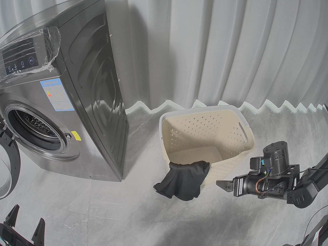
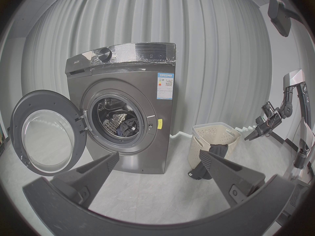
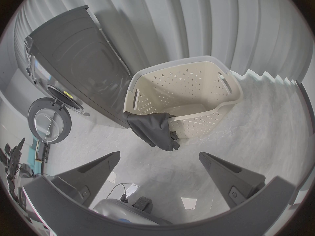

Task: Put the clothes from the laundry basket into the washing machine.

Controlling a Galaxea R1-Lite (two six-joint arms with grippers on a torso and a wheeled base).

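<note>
The cream laundry basket [image 1: 223, 127] stands on the floor to the right of the grey washing machine [image 1: 92, 86]. A dark garment [image 1: 184, 181] hangs over the basket's near rim and down to the floor. My right gripper [image 1: 223, 186] is low beside the basket, just right of the garment, open with nothing in it; its wrist view looks over the garment [image 3: 152, 130] and basket [image 3: 197, 79] past the open gripper [image 3: 159, 158]. My left gripper [image 1: 25, 222] is open near the bottom left, facing the machine [image 2: 131, 92]. Dark clothes [image 2: 126, 127] lie in the drum.
The machine's round door [image 2: 46, 131] is swung open to the left of the drum opening [image 1: 36, 128]. White curtains [image 1: 222, 45] hang behind everything. Pale marble floor [image 1: 112, 202] lies between machine, basket and arms.
</note>
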